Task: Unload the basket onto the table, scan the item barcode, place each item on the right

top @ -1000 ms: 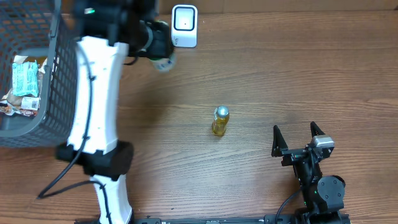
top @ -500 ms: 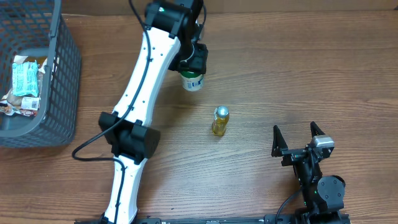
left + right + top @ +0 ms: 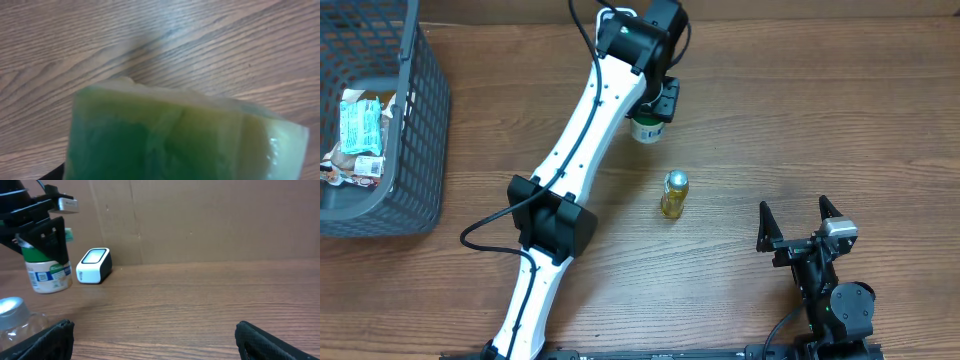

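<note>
Container (image 3: 47,275): green top, white printed label, upright, clamped in left jaws; right jaws spread wide.

No wording can be read anywhere. The green-topped container (image 3: 47,283) has a white label (image 3: 50,273) with small dark print and a square code-like patch, too small to make out. The packets (image 3: 360,128) in the grey basket (image 3: 425,110) show coloured print, blurred beyond reading.

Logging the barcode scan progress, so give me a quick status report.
Left tool shut on green-capped jar, upright beside scanner. Right tool open, empty. Yellow bottle apart from both; nothing between jar and scanner.
</note>
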